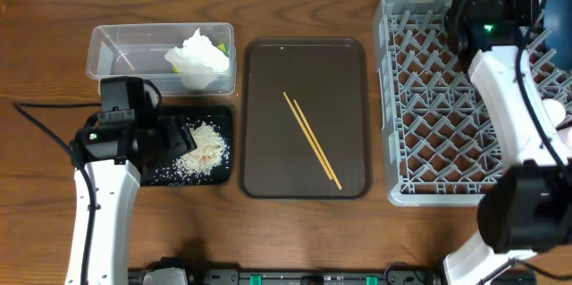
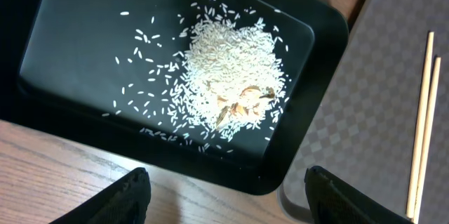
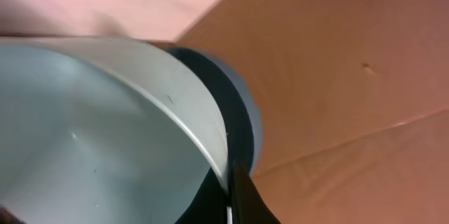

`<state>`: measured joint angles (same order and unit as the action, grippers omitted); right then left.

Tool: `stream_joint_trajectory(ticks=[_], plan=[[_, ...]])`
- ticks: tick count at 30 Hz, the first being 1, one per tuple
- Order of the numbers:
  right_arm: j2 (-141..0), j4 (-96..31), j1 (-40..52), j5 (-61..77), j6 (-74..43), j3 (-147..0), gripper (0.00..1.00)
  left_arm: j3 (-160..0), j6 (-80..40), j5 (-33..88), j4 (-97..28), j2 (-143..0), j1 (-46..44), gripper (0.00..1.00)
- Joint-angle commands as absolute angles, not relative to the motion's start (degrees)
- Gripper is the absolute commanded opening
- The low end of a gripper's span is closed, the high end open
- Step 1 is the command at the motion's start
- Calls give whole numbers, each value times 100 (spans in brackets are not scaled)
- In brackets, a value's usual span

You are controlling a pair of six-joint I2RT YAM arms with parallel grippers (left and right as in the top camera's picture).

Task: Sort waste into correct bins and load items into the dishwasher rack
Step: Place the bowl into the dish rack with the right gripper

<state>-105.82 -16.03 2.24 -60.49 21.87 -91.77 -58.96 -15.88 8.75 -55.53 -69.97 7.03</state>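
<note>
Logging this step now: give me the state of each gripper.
Left gripper: open, empty, above the black tray.
Right gripper: closed on the rim of the bowl, as far as shows.

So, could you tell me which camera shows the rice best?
The left wrist view: the rice is near the middle of the frame, heaped on the black tray. Overhead shows it small; the right wrist view shows none.

I can read no text, number, brand or sign anywhere here. The wrapper [image 1: 220, 50] in the clear tub [image 1: 116, 48] shows only a bit of yellow-green colour, too small to make out any letters.
</note>
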Motion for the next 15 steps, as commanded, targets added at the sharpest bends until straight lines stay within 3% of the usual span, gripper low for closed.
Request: stream_joint_trajectory(ticks=[1,6,15], plan=[[-10908,-1498,10,-6650,2650,-9192,1,-5990,-1577,832,-5570,-6997,727,73],[-11428,-1160,-233,-7356,2692,-9192,1,-5990,-1577,832,-5568,-6997,727,73],[-11931,-1428,-196,-7347,2480,-9170,1,-5990,-1579,832,-5564,-6997,727,73]])
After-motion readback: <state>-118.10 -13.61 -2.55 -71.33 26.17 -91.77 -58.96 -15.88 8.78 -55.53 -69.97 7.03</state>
